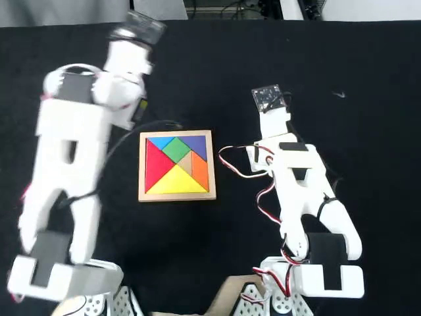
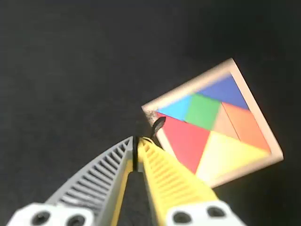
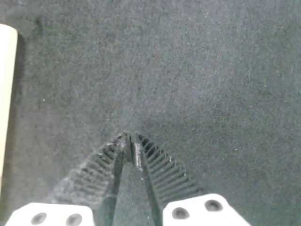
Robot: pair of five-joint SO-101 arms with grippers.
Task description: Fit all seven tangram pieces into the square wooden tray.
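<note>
1. Left hand (image 2: 137,141): fingers pressed together, holding nothing. It hangs above the black cloth just off one corner of the tray (image 2: 188,87).
2. Right hand (image 3: 130,137): fingers pressed together, also holding nothing. It sits over bare cloth, with the tray's pale edge off to one side.
3. The tray lies flat on the bench between the two arms, apart from both hands.
4. Six coloured pieces are seated in it: light blue triangle (image 1: 160,141), green square (image 1: 175,149), dark blue triangle (image 1: 196,143), red triangle (image 1: 155,168), yellow triangle (image 1: 176,181) and orange piece (image 1: 200,170). They look flush, edge to edge.
5. The tan patch (image 1: 187,162) between the green square and the orange piece is either a plain wood piece or bare tray floor; I cannot tell which.
6. Judgement: the task is done if the tan patch is a piece. If not, one slot is left to fill.
7. The bench (image 1: 368,131) is covered in black cloth, matte and slightly fuzzy.
8. Room: cables (image 1: 227,8) and pale surfaces lie beyond the far edge. A brown cardboard bit (image 1: 230,293) sits at the near edge between the arm bases.
</note>
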